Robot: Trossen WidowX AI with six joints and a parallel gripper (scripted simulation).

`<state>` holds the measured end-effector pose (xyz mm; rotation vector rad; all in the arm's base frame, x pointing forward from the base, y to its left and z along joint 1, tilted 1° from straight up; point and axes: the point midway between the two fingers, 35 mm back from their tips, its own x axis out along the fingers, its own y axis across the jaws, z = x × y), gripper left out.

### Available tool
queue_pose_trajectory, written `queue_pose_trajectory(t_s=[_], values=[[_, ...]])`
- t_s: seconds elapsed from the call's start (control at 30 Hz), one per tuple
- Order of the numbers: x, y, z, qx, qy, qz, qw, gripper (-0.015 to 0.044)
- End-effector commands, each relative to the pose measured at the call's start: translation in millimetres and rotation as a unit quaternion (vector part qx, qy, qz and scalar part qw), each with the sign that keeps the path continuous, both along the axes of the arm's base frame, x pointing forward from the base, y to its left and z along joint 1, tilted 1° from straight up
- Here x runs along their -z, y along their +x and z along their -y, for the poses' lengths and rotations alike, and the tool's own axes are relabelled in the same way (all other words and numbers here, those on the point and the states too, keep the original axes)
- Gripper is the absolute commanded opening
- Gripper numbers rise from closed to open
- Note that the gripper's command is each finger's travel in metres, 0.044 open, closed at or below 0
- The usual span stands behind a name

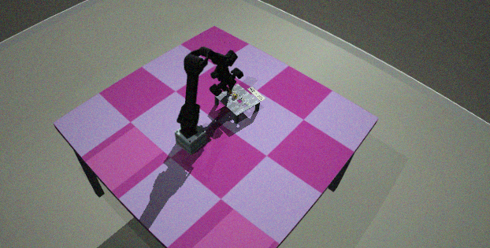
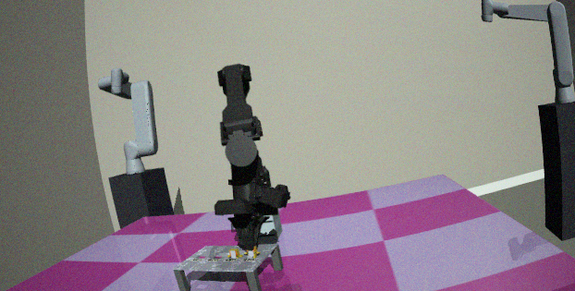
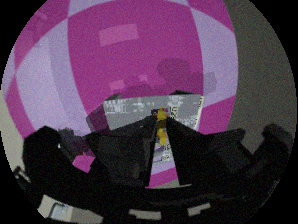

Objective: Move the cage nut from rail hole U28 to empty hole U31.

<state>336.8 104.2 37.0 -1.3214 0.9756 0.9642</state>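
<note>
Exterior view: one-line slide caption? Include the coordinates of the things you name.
Black arm's gripper [image 2: 250,248] [image 3: 161,119] closed on a yellow cage nut [image 2: 252,252] [image 3: 161,137] at the grey rail plate [image 2: 213,266] [image 3: 132,120] [image 1: 237,110].

Checkered pink-and-lilac table [image 1: 228,165] [image 2: 434,222] [image 3: 135,65] on dark legs. Beyond table, grey arm [image 2: 143,120] on black pedestal [image 2: 143,194]; another grey arm [image 2: 560,46] on tall dark plinth [image 2: 555,166] beside table's far side. Pale wall [image 2: 347,83] behind table.

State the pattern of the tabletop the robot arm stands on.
The tabletop is a checkerboard of magenta and pale lilac squares, clearest in the top view.
</note>
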Motion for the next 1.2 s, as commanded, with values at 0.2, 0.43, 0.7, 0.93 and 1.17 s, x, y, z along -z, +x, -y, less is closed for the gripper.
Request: queue_pose_trajectory(t_s=[0.2, 0.43, 0.7, 0.93, 1.17], values=[[-6.3, 3.3, -1.6, -0.003, 0.004, 0.000, 1.000, 0.0037], [-6.6, 3.9, -1.6, -0.003, 0.004, -0.007, 1.000, 0.0037], [-6.7, 4.1, -1.6, -0.003, 0.004, -0.010, 1.000, 0.0037], [-6.7, 4.1, -1.6, -0.003, 0.004, -0.010, 1.000, 0.0037], [-6.7, 4.1, -1.6, -0.003, 0.004, -0.010, 1.000, 0.0037]])
